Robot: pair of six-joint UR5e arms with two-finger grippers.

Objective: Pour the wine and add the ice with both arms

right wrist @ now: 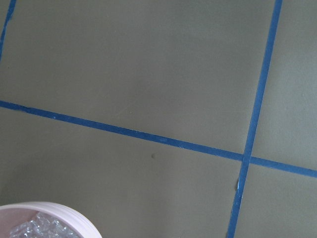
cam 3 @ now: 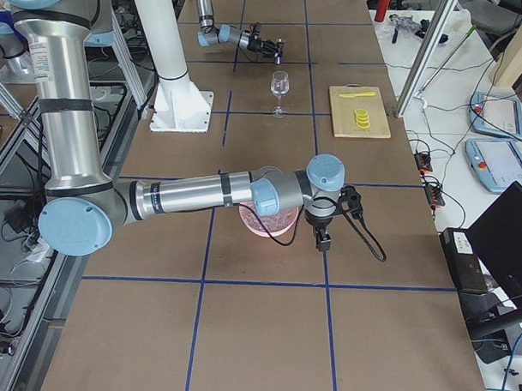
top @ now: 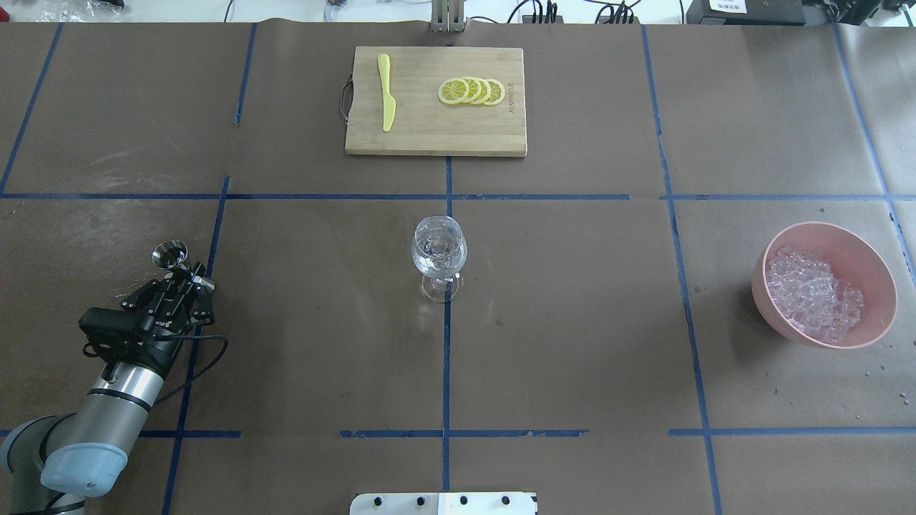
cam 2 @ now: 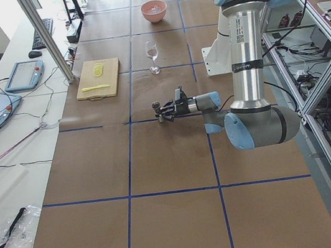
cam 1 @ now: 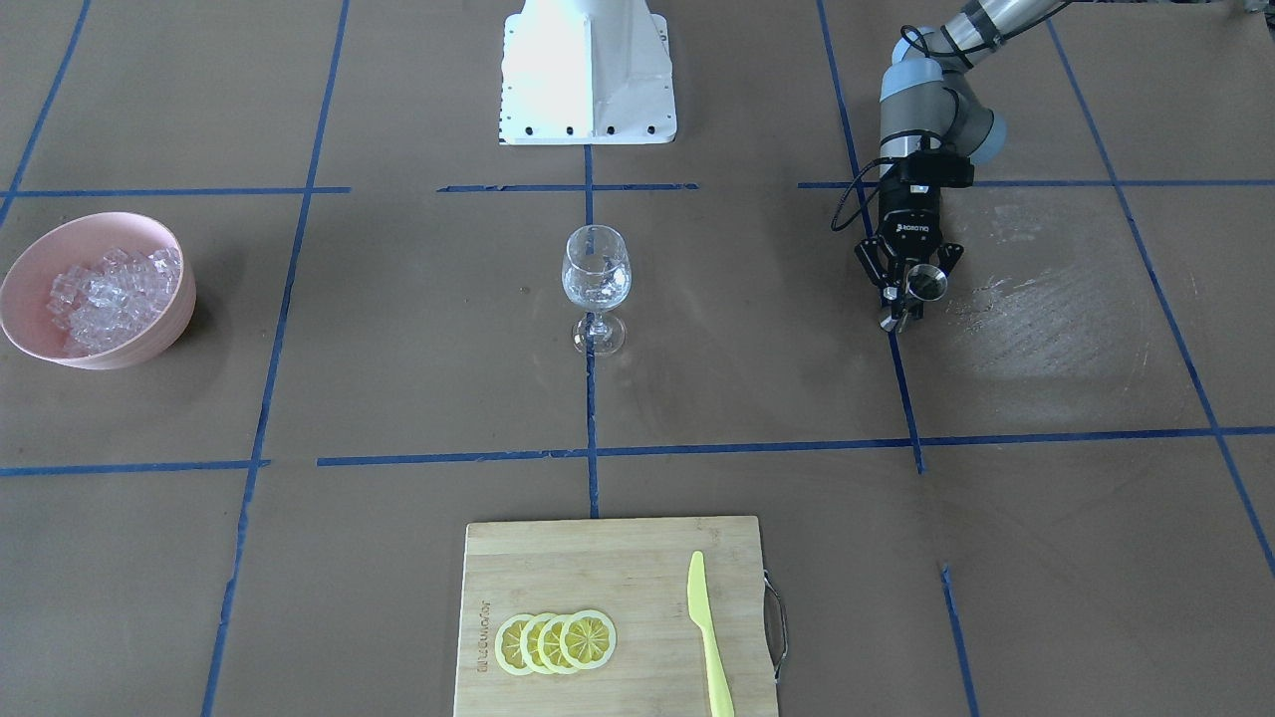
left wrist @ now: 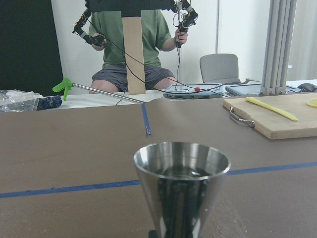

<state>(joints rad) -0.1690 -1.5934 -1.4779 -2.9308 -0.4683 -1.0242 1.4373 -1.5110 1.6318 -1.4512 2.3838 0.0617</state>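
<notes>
My left gripper is shut on the stem of a small steel measuring cup. It holds the cup upright just above the table, well to the side of the wine glass. A little ice sits in the glass's bowl. The ice fills a pink bowl at the far side of the table. In the exterior right view my right gripper hangs beside that bowl; I cannot tell whether it is open or shut.
A wooden cutting board carries lemon slices and a yellow knife. The white robot base stands behind the glass. A person sits beyond the table edge in the left wrist view.
</notes>
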